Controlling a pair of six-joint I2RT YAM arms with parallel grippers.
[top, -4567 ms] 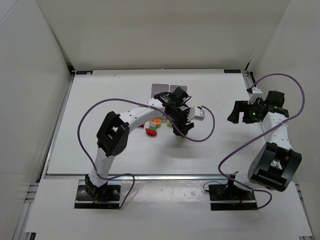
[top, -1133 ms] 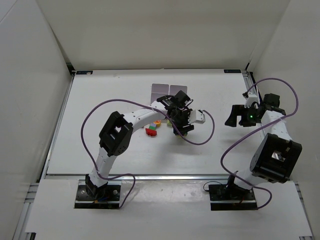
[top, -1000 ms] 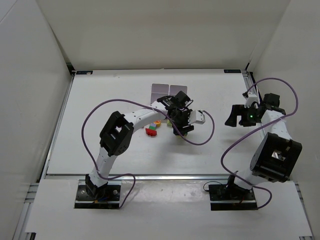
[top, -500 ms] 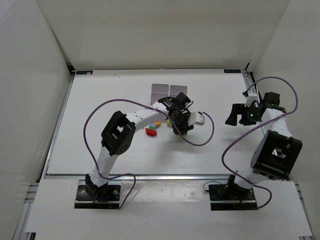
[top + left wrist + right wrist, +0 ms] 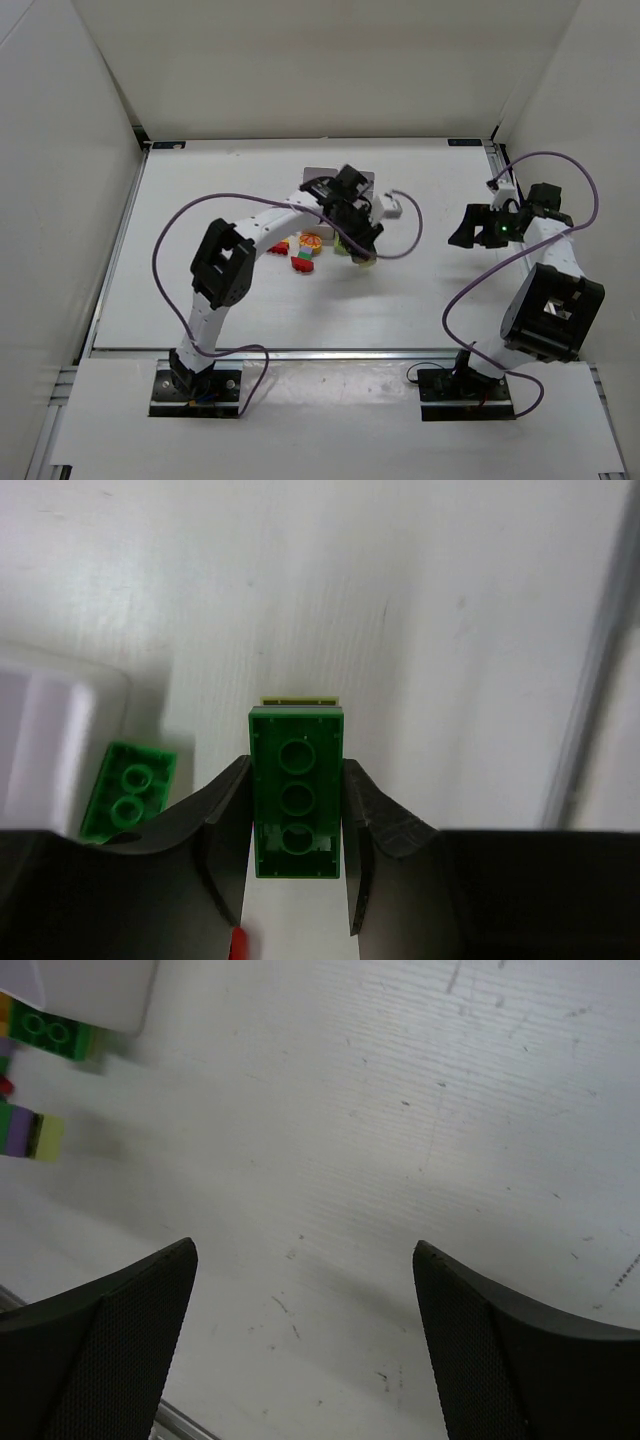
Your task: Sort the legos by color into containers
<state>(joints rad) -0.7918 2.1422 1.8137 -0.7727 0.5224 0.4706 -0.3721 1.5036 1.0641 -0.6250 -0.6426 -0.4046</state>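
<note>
Scratches and dark specks mark the white table (image 5: 200,290), a matt, faintly ribbed sheet with a metal rail (image 5: 112,250) down its side. Plain white wall panels (image 5: 330,70) box it in. Purple cables (image 5: 157,265) loop off both white-and-black arms. The containers (image 5: 322,178) are glossy white square boxes with rounded corners. Most of the cluster is hidden under the left arm.

Just on the near side of the containers, the left gripper (image 5: 295,780) is clamped on a green brick (image 5: 296,800), its curved black fingers pressing the brick's long sides. That brick is a shiny oblong with three round studs showing in a row. A thin yellowish edge peeks past its far end, part of the yellow layer under it. A second green brick (image 5: 127,792), shorter and with two studs showing, lies flat on the table right beside a corner of the containers. More legos huddle at the containers' near-left side: a red brick (image 5: 303,263) and some orange and yellow bits too small to sort out. Purple and yellow layers sit under the green brick in the left gripper.

Well off to the right of the containers, the right gripper (image 5: 302,1260) hangs over the table. Its dimpled black fingers are spread wide with nothing between them.
</note>
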